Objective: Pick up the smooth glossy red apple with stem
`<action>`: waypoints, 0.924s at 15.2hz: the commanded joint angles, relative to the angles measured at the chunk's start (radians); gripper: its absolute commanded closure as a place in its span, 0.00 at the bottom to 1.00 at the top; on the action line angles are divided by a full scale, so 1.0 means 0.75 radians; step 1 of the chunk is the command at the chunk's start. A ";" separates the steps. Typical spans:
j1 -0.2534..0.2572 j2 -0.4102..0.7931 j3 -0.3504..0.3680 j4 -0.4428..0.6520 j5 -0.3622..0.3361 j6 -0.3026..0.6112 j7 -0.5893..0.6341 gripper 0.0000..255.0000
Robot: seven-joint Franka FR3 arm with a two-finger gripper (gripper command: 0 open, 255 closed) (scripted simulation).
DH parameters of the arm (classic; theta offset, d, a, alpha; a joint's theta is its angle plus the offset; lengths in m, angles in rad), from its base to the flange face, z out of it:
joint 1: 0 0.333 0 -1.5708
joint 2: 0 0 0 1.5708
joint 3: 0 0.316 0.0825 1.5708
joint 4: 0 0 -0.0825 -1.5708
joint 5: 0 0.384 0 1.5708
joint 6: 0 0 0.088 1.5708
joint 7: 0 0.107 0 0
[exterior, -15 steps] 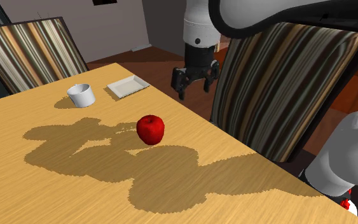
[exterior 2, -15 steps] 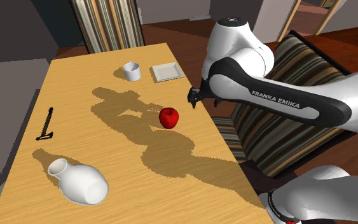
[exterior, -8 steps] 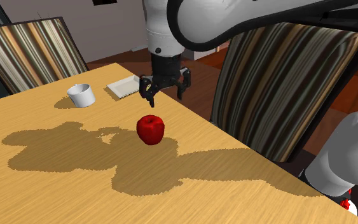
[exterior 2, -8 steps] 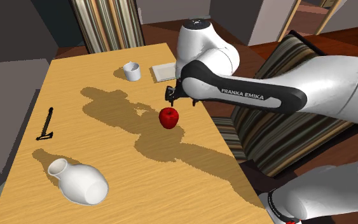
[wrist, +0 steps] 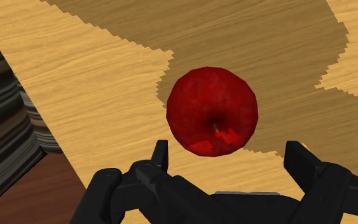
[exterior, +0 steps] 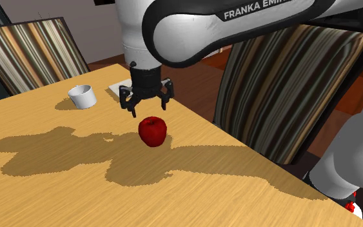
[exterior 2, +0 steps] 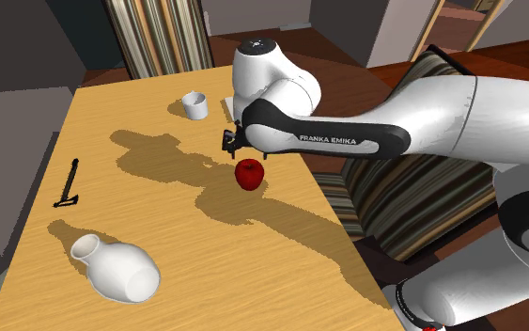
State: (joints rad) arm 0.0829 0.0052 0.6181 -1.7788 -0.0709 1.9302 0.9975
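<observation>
A glossy red apple (exterior: 153, 131) with a short stem sits on the wooden table (exterior: 57, 193) close to its edge at the shoulder view's right. My black gripper (exterior: 149, 108) hangs open just above it, pointing down, a little toward the far side. In the second exterior view the gripper (exterior 2: 231, 143) is up and left of the apple (exterior 2: 249, 174). In the wrist view the apple (wrist: 212, 112) lies just ahead of the gripper (wrist: 229, 159), and the spread fingers (wrist: 160, 156) do not touch it.
A white cup (exterior: 82, 97) stands at the table's far end, with a flat white tray (exterior: 118, 86) partly behind my hand. A white vase (exterior 2: 116, 268) lies on its side and a thin black object (exterior 2: 68, 183) rests near the opposite edge. Striped chairs (exterior: 283, 90) flank the table.
The arm has swung to the shoulder view's left, bringing the gripper from beyond the table's edge to just above the apple. The fingers stayed open. The apple has not moved.
</observation>
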 commanded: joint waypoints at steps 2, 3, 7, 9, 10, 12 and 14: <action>0.000 0.005 0.000 -0.049 -0.005 0.053 0.006 0.00; 0.000 0.006 0.000 -0.065 -0.006 0.071 0.008 0.00; 0.001 0.006 0.001 -0.075 -0.007 0.080 0.009 1.00; 0.001 0.006 0.001 -0.075 -0.007 0.080 0.009 1.00; 0.001 0.006 0.001 -0.075 -0.007 0.080 0.009 1.00; 0.001 0.006 0.001 -0.075 -0.007 0.080 0.009 1.00; 0.001 0.006 0.001 -0.075 -0.007 0.080 0.009 1.00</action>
State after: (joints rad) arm 0.0834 0.0099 0.6185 -1.8347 -0.0760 1.9903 1.0044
